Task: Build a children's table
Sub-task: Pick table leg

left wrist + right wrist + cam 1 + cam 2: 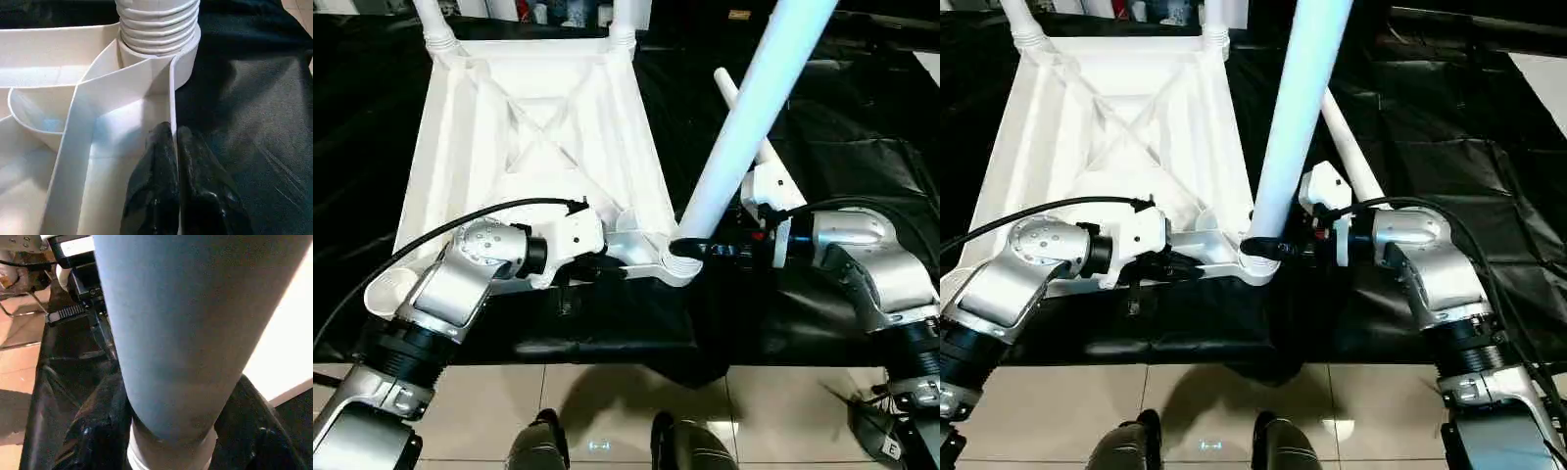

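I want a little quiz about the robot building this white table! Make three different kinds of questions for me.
1. True or false: the tabletop lies upside down, ribbed side up.
2. What does the right gripper hold? A) a cable B) a leg C) the black sheet
3. Fill in: the left gripper is shut on the tabletop's ____.

Key:
1. True; two legs already stand in the far corner sockets.
2. B; its lower end sits at the near corner socket.
3. Rim, the thin side wall near that socket.

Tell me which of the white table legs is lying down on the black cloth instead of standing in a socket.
The leg lying right of the tabletop, behind the right gripper. The two far legs stand upright in corner sockets, and the right gripper holds the other leg at a slant.
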Controlling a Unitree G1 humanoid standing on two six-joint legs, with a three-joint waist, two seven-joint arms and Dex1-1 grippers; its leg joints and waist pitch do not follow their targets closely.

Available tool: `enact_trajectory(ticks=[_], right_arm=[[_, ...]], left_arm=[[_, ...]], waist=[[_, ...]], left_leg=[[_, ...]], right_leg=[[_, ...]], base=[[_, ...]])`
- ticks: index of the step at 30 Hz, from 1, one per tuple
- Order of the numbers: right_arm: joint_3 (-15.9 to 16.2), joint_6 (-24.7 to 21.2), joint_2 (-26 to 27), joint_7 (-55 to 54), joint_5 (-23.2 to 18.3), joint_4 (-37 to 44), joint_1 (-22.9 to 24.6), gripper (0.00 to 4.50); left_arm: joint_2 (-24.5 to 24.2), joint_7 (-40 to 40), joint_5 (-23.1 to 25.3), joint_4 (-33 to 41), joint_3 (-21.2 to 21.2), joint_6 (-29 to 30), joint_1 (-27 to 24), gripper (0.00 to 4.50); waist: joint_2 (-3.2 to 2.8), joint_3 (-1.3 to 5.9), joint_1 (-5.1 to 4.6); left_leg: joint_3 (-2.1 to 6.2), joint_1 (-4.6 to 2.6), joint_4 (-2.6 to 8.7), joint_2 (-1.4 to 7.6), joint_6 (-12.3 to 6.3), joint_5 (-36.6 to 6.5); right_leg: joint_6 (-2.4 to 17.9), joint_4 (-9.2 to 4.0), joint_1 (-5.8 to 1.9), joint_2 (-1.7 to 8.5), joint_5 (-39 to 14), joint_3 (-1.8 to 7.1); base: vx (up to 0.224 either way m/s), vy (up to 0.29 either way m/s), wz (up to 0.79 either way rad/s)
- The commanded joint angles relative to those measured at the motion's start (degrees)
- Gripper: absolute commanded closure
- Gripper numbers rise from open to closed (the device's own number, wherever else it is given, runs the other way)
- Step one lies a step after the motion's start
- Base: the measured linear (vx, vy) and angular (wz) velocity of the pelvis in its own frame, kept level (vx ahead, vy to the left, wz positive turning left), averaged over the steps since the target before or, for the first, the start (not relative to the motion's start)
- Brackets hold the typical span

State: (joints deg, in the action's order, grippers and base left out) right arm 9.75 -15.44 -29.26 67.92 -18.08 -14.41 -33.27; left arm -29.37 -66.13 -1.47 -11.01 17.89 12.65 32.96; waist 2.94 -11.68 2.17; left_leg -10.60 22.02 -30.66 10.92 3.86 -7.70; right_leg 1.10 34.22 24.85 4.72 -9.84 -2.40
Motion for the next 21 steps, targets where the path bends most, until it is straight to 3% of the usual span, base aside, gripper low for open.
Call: enact_trajectory(ticks=[1, 7, 9, 10, 13, 16, 21], right_arm=[[4.8, -4.8, 0.6, 3.8, 1.1, -5.0, 4.9, 2.63], [1.8, -4.2, 4.4, -4.3, 2.5, -11.1, 4.2, 2.63], [1.8, -4.0, 4.6, -5.7, 3.3, -12.2, 4.4, 2.64], [2.3, -3.6, 4.3, -5.3, 3.7, -12.6, 4.8, 2.64], [3.4, -2.8, 3.3, -2.3, 3.3, -10.8, 6.6, 2.64], [3.8, -2.3, 2.6, 0.2, 3.1, -9.1, 7.6, 2.64], [5.4, -1.0, 1.1, 3.1, 4.1, -7.9, 7.9, 2.64]], left_arm=[[0.0, 0.6, -0.8, 0.6, -0.6, -0.2, -0.6, 4.5], [0.0, 0.1, -1.0, 0.6, -0.4, -0.2, -0.3, 4.5], [0.1, 0.0, -1.0, 0.5, -0.5, -0.2, -0.3, 4.5], [0.1, 0.0, -1.0, 0.4, -0.5, -0.2, -0.2, 4.5], [0.1, -0.1, -0.9, 0.3, -0.4, -0.2, -0.1, 4.5], [-0.2, -0.5, -0.8, 0.2, -0.1, -0.6, 0.0, 4.5], [-0.5, -0.9, -0.9, 0.0, -0.1, -0.8, 0.4, 4.5]], waist=[[0.03, 4.58, -0.21], [-0.34, 4.73, -0.33], [-0.18, 4.65, -0.41], [-0.26, 4.55, -0.43], [-0.3, 4.54, -0.32], [-0.35, 4.76, -0.2], [-0.32, 5.2, -0.25]], left_leg=[[0.01, -1.06, 1.99, 1.76, -6.61, -7.4], [0.07, -1.1, 2.1, 1.77, -5.68, -8.5], [0.09, -1.08, 2.19, 1.77, -5.12, -9.4], [0.19, -1.12, 2.36, 1.79, -4.06, -11.6], [0.26, -1.27, 2.5, 1.88, -2.93, -13.6], [0.3, -1.3, 2.56, 1.92, -2.96, -13.2], [0.15, -1.08, 2.18, 1.8, -4.71, -9.7]], right_leg=[[14.8, -3.19, -3.36, 2.69, -7.2, 2.46], [15.1, -3.34, -3.28, 2.7, -7.9, 2.4], [14.8, -3.49, -3.26, 2.63, -9.1, 2.35], [13.8, -3.89, -3.2, 2.76, -12.7, 2.36], [12.7, -4.24, -3.06, 2.84, -15.8, 2.44], [12.4, -4.11, -3.08, 2.68, -14.0, 2.45], [14.4, -3.44, -3.43, 2.55, -7.3, 2.43]], base=[[0.0, 0.0, 0.0], [0.0, 0.0, 0.0], [0.0, 0.0, 0.0], [0.0, 0.0, 0.0], [0.0, 0.0, 0.0], [0.0, 0.0, 0.0], [0.0, 0.0, 0.0]])
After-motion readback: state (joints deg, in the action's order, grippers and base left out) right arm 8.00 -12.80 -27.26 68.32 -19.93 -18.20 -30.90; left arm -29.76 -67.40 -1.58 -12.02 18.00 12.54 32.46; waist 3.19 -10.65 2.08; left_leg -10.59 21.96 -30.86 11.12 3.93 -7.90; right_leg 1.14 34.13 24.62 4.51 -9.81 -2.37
